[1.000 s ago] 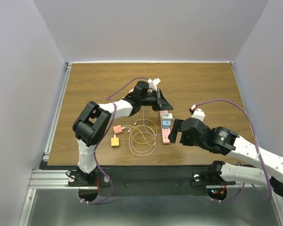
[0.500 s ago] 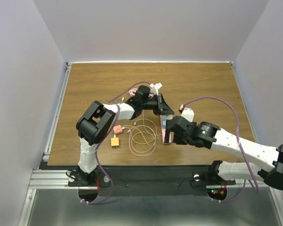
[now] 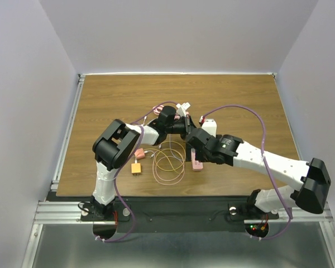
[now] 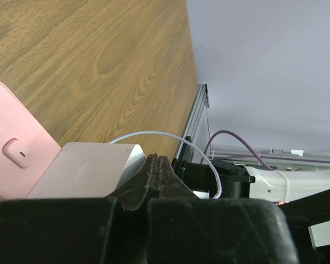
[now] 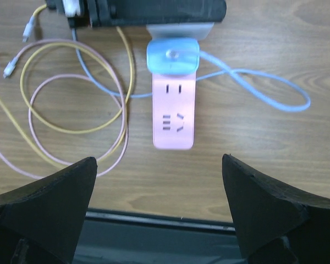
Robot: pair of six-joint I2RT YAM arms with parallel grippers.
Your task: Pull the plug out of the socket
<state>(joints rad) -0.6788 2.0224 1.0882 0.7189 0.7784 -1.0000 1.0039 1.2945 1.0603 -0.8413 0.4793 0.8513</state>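
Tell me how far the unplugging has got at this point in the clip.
Done: both arms are in position. The left gripper, fingers shut, sits at the far end of the socket. In hand: the right gripper hovers wide open above the socket, gripping nothing. Left: the blue plug is fully seated in the socket, so grasping it and pulling it out are not yet done.

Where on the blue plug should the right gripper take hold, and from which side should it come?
Grip the blue plug across its two rounded ends, which overhang the pink power strip, coming straight down from above. Its far side abuts a grey block, so that width looks freest; mind the blue cord leaving the middle of its top face.
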